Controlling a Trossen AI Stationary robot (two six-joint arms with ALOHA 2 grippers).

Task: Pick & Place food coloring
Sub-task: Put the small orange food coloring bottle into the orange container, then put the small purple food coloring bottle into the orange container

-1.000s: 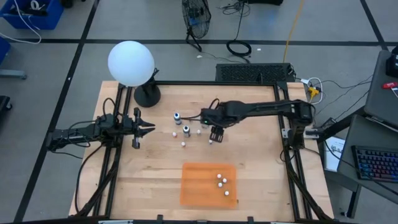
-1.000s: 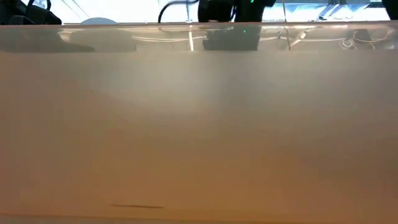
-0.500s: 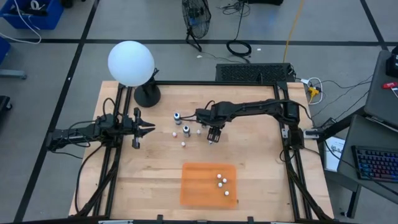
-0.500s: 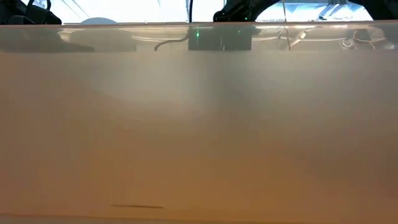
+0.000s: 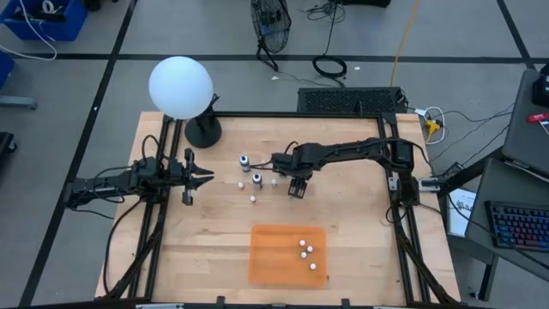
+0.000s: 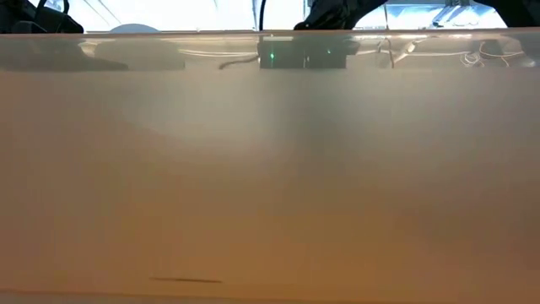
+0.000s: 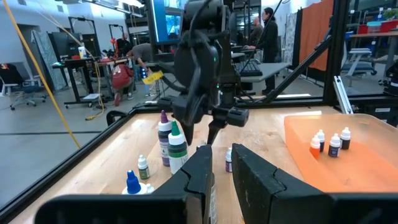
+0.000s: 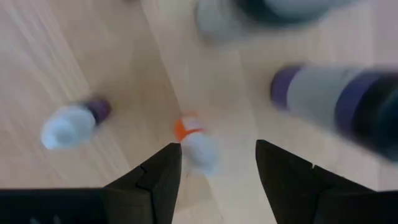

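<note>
While the right gripper (image 5: 297, 190) is hovering with its jaws spread over the loose bottles beyond the orange mat (image 5: 274, 254), an orange-tipped white dropper bottle (image 8: 196, 144) is showing in the gap between its fingers (image 8: 155, 177), nearer one finger than the other; its long axis seems to be running roughly up toward the wrist camera, though blur is making that uncertain. A purple-tipped dropper bottle (image 8: 71, 122) is standing upright just beside that finger, outside the gap. Four small bottles (image 5: 306, 252) are already standing on the mat. Two taller dark bottles (image 5: 250, 171) are standing farther from the mat, near the right gripper. The left gripper (image 5: 196, 178) is waiting slightly open and empty, well apart from the mat, so the right arm is plainly the nearer. The low view is giving almost nothing but the wooden tabletop (image 6: 270, 169), and bottle labels cannot be read.
</note>
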